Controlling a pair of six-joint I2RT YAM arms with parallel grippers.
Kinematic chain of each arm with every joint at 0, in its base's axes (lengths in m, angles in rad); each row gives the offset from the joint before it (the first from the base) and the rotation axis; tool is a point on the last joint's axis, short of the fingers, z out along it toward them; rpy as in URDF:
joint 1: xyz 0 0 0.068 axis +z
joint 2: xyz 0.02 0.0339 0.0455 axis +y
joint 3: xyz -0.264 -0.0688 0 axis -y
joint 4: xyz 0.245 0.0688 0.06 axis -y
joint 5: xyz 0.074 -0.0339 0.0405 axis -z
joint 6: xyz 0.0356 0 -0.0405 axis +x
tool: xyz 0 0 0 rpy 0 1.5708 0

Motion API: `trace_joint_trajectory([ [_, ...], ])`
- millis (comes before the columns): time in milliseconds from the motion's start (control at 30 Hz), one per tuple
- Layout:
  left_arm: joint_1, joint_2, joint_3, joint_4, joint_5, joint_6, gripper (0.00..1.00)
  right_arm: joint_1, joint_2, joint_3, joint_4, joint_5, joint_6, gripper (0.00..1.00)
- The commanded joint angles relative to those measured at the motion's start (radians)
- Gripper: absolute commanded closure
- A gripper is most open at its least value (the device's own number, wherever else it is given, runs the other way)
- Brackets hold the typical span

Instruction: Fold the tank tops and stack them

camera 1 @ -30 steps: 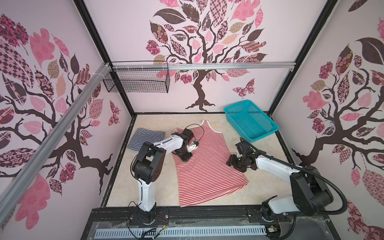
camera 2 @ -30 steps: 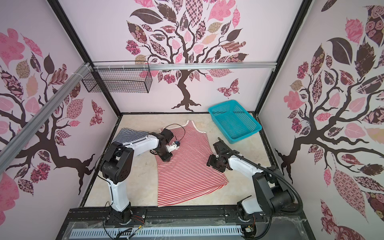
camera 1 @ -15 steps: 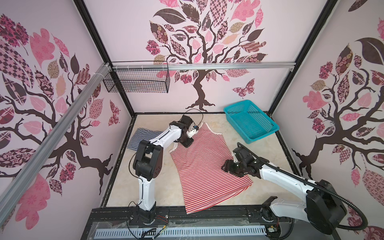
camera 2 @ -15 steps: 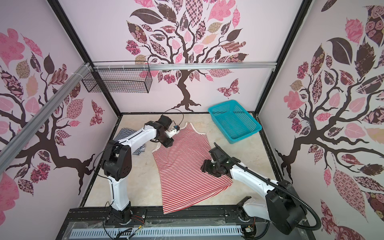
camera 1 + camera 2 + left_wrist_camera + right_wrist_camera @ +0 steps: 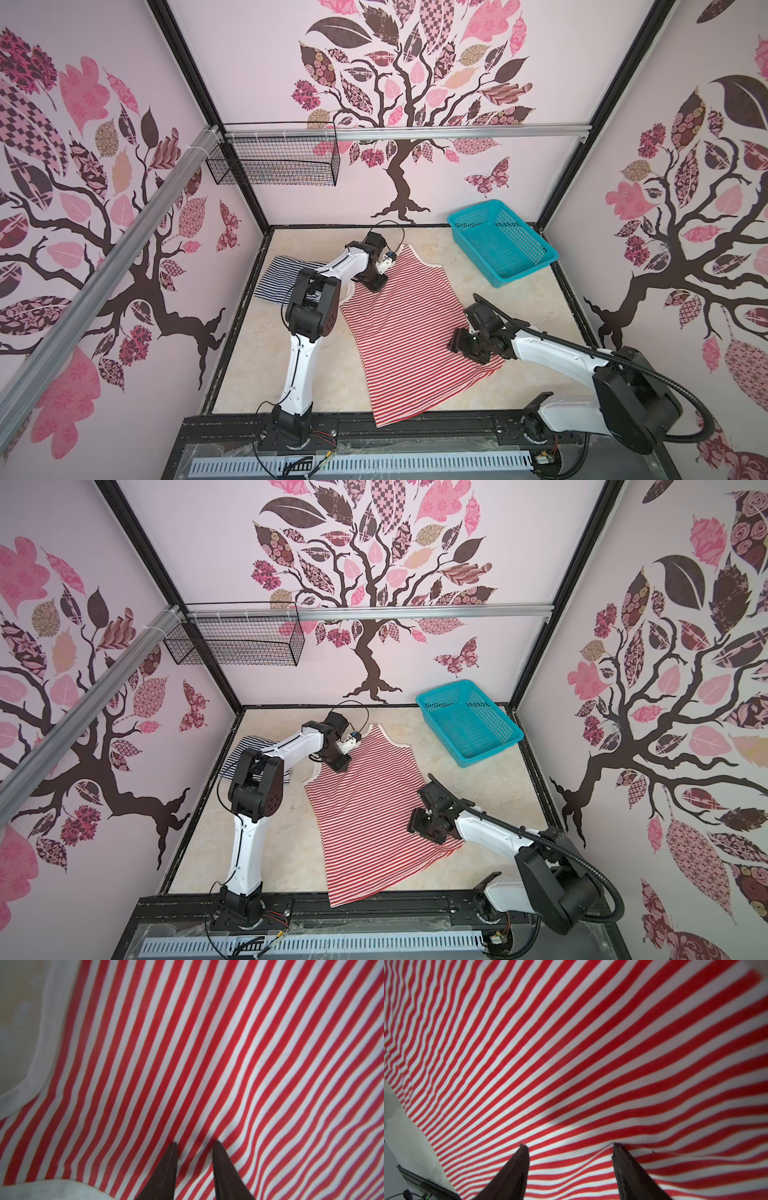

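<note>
Smoothing is judged the step in hand: the red top [image 5: 403, 332] lies spread near the basket [image 5: 472, 208], the navy top [image 5: 276, 276] farther from it, seemingly folded. The left gripper [image 5: 195, 1144] and right gripper [image 5: 569, 1146] are pressed on red cloth, jaws apart, nothing pinched. Next, an edge must be gripped.

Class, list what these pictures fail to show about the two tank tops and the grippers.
- Navy-and-white top: in both top views the left arm covers its right end.
- Red-and-white top: in both top views the left gripper hides part of its strap end, the right gripper part of one side edge.
- Wrist views: the frame edges cut that top off; mostly stripes show, slightly blurred.
</note>
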Motion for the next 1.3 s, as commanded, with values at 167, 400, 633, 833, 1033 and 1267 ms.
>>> trace_joint_trajectory([
  [167, 0.001, -0.161, -0.324, 0.04, -0.007, -0.02, 0.69, -0.14, 0.227, 0.162, -0.072, 0.095, -0.165, 0.33],
  [400, -0.003, -0.307, -0.53, 0.039, 0.078, -0.026, 0.69, -0.188, 0.47, 0.427, -0.121, 0.171, -0.259, 0.33],
  [633, -0.045, -0.403, -0.645, 0.037, 0.112, -0.047, 0.69, -0.242, 0.732, 0.738, -0.164, 0.088, -0.316, 0.33],
  [833, -0.067, -0.441, -0.642, 0.011, 0.155, -0.077, 0.69, -0.241, 0.803, 0.982, -0.296, 0.109, -0.352, 0.32],
  [1033, -0.025, -0.487, -0.577, 0.036, 0.084, -0.091, 0.69, -0.242, 0.667, 0.97, -0.239, 0.153, -0.345, 0.31],
  [1267, 0.006, -0.477, -0.515, 0.036, 0.082, -0.123, 0.69, -0.247, 0.912, 1.337, -0.348, 0.198, -0.353, 0.31],
])
